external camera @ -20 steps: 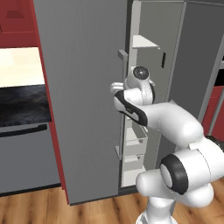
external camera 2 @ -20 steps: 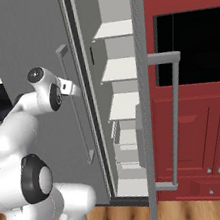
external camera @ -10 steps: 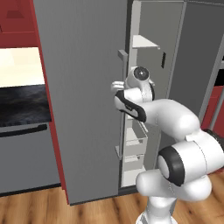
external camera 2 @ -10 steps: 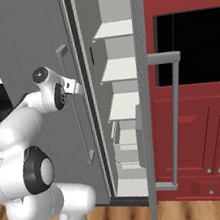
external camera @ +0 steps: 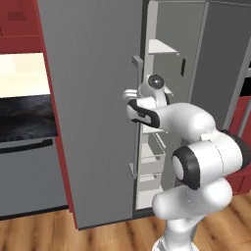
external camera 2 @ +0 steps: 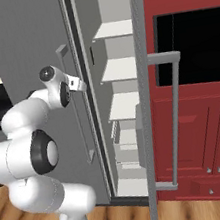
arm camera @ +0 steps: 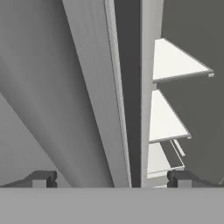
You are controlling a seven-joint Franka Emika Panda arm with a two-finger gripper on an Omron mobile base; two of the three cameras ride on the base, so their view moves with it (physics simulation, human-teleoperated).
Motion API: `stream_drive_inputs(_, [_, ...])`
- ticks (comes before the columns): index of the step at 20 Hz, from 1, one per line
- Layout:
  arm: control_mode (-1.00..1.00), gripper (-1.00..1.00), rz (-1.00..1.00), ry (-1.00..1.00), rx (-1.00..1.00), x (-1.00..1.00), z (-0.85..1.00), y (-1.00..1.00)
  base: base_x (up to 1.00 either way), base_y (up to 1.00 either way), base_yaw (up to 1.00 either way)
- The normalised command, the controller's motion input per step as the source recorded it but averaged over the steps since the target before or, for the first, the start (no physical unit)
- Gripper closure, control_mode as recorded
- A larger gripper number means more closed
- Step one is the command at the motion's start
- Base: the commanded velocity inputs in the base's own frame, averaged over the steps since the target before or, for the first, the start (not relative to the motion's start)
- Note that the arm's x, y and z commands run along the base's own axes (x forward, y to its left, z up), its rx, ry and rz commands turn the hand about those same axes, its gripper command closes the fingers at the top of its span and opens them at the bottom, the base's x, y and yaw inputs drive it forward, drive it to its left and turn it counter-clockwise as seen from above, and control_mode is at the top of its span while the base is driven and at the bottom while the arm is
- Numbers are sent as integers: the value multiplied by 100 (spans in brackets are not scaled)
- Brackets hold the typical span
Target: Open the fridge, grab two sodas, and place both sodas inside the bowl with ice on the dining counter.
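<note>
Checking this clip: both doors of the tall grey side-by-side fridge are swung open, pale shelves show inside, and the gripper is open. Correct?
Not quite. Only the right door of the tall grey side-by-side fridge is open; the left door is shut, as the right base view shows. Pale grey shelves do show, and the open gripper is empty.

Tall grey two-door fridge: left door shut, right door swung open, pale grey shelves and bins visible inside. White arm's wrist sits at the left door's vertical bar handle. Black-topped counter left of fridge.
</note>
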Motion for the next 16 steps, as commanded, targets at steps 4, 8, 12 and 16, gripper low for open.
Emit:
stream_drive_inputs(4, [-100, 100, 3, 0, 0, 49, -8, 0, 0, 0, 0])
stream_drive_inputs(8, [-100, 100, 4, 0, 0, 6, 0, 3, 0, 0, 0])
stream_drive_inputs(12, [-100, 100, 4, 0, 0, -27, 0, 34, 0, 0, 0])
stream_drive_inputs(16, [-100, 100, 4, 0, 0, -57, 0, 50, 0, 0, 0])
